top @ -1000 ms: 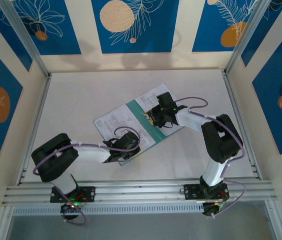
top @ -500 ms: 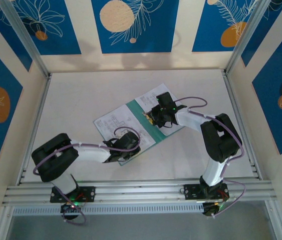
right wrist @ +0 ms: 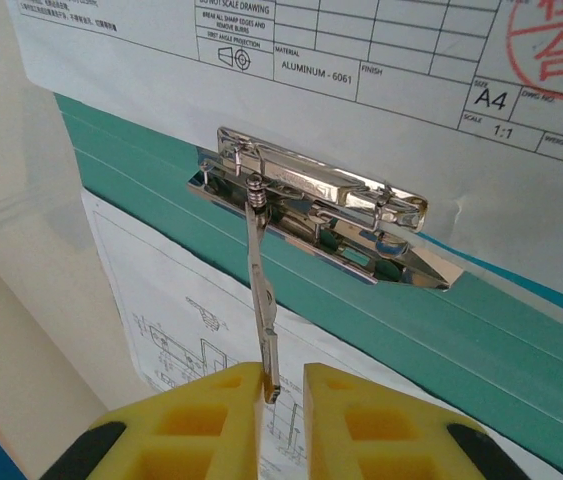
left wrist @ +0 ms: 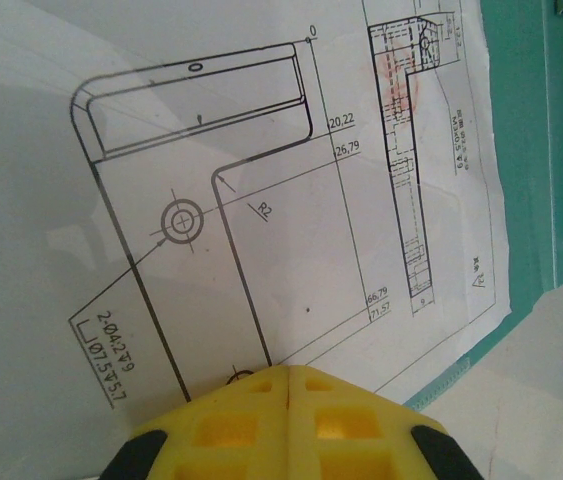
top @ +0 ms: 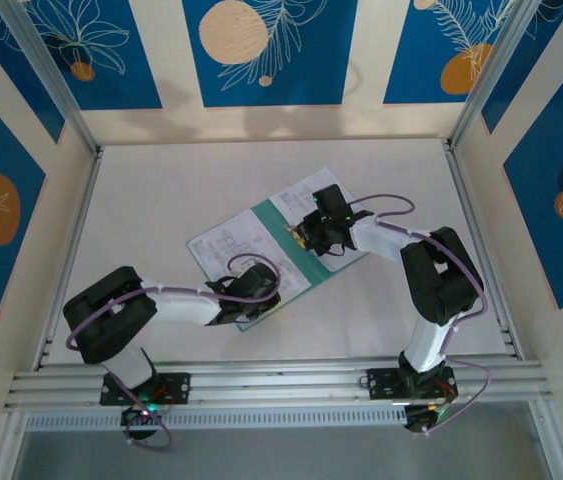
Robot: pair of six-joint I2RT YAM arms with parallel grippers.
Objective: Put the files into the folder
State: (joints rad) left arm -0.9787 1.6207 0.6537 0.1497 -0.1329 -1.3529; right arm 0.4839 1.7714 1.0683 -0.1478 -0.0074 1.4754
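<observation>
Narrowing on the lever (right wrist: 263,290), the right claw (right wrist: 283,378) keeps a slim gap, not yet clamped, while the left claw (left wrist: 289,378), together, pins the files (left wrist: 261,200) on the folder (right wrist: 381,330), central on the counter (top: 161,200), so working the clip (right wrist: 311,195) likely comes next

You face a pale off-white table (top: 161,190) framed by aluminium rails (top: 281,378) — around it, cream walls (top: 366,50) carry blue panels (top: 301,70) with white leaf outlines and orange discs (top: 466,70). The light is even, the shadows soft.
</observation>
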